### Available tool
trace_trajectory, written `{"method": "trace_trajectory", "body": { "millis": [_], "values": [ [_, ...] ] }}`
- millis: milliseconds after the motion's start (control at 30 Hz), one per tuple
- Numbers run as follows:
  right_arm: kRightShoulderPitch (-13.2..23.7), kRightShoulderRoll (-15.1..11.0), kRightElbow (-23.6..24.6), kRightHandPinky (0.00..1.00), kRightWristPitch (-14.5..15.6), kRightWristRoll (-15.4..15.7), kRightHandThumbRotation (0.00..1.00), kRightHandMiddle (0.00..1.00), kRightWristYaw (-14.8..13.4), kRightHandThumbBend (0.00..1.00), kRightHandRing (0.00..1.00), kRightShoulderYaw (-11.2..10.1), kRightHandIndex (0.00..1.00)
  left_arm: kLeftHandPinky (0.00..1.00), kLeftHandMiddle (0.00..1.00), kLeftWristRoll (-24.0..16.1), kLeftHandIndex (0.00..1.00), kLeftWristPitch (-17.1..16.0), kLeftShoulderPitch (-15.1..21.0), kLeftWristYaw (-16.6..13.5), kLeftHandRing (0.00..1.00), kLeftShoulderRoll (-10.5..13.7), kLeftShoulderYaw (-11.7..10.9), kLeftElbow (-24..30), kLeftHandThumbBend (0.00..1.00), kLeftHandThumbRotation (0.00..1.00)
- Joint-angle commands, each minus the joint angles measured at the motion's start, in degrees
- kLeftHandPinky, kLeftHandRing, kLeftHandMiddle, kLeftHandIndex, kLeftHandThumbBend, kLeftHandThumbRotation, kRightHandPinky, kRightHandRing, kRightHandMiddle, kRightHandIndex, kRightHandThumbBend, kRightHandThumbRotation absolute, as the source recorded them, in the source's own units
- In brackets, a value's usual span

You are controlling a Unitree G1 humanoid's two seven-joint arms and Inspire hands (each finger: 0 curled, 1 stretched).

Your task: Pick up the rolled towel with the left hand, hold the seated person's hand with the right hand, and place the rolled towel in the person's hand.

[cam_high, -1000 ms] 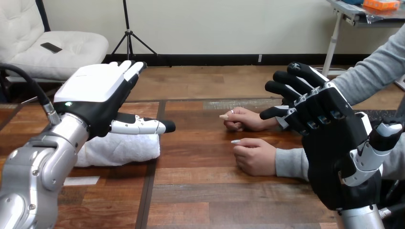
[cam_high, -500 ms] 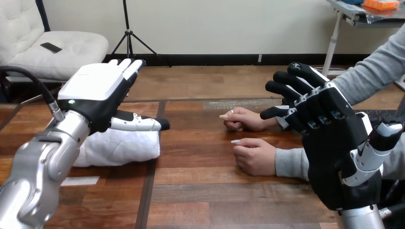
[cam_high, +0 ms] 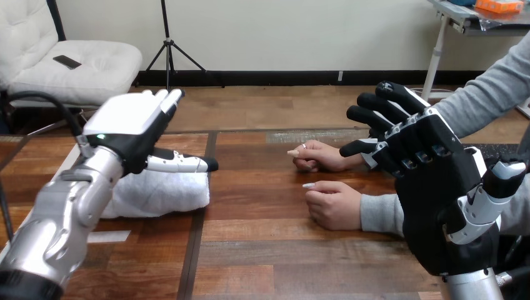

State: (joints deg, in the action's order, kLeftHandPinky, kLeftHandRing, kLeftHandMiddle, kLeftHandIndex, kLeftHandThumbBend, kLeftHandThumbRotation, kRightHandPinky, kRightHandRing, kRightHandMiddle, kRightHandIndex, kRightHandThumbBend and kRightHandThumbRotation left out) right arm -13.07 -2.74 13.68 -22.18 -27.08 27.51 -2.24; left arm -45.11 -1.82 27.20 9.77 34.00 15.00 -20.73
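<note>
Between the rolled towel (cam_high: 159, 192) and the person's two hands the table (cam_high: 262, 250) is bare. A wide strip of free wood runs there from the near side to the far side. The left hand (cam_high: 128, 128) hangs just over the towel with straight fingers, and no thing stands between the two. At the right, the nearer person's hand (cam_high: 334, 203) and the farther person's hand (cam_high: 322, 155) lie close together on the wood, both loosely closed, so there is little room inside them. The right hand (cam_high: 431, 181) is raised beside the person's forearms with relaxed fingers, and the space between it and the two hands is open.
</note>
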Motion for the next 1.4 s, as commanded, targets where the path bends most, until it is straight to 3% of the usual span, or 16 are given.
{"method": "trace_trajectory", "body": {
  "millis": [0, 300, 433, 600, 900, 1367],
  "values": [
    [2.27, -0.4, 1.51, 0.57, -0.19, -0.26, 1.0, 0.79, 0.07, 0.92, 0.78, -0.2, 0.78, 0.95, 1.0, -0.12, 1.0, -1.97, 7.77, -3.12, 1.0, -1.86, 1.6, -6.26, 0.9, 0.83],
    [1.97, -0.52, 1.82, 0.57, 0.03, -0.44, 1.0, 0.78, 0.0, 0.92, 0.78, -0.33, 0.78, 0.95, 1.0, -0.12, 1.0, -4.05, 12.24, -4.68, 1.0, -3.27, 3.51, -14.71, 0.93, 0.83],
    [1.83, -0.47, 1.82, 0.57, -0.16, -0.59, 1.0, 0.78, 0.02, 0.92, 0.78, -0.51, 0.77, 0.96, 1.0, 0.09, 1.0, -5.65, 17.71, -4.6, 1.0, -5.11, 5.47, -24.84, 0.96, 0.82],
    [1.93, -0.5, 1.73, 0.57, -0.18, -0.7, 1.0, 0.78, 0.13, 0.91, 0.78, -0.61, 0.77, 0.95, 1.0, 0.49, 0.99, -6.3, 20.18, -4.1, 1.0, -5.88, 6.33, -29.39, 0.99, 0.79],
    [2.1, -0.7, 1.39, 0.58, -0.25, -0.64, 1.0, 0.79, 0.43, 0.91, 0.78, -0.74, 0.78, 0.95, 1.0, 0.63, 0.99, -7.39, 24.87, -2.51, 1.0, -7.21, 8.27, -37.9, 1.0, 0.75],
    [2.34, -0.68, 1.14, 0.59, -0.36, -0.58, 1.0, 0.79, 0.53, 0.91, 0.78, -0.81, 0.78, 0.99, 1.0, 0.69, 1.0, -4.4, 30.33, 2.7, 1.0, -9.19, 10.33, -46.48, 1.0, 0.67]
  ]
}}
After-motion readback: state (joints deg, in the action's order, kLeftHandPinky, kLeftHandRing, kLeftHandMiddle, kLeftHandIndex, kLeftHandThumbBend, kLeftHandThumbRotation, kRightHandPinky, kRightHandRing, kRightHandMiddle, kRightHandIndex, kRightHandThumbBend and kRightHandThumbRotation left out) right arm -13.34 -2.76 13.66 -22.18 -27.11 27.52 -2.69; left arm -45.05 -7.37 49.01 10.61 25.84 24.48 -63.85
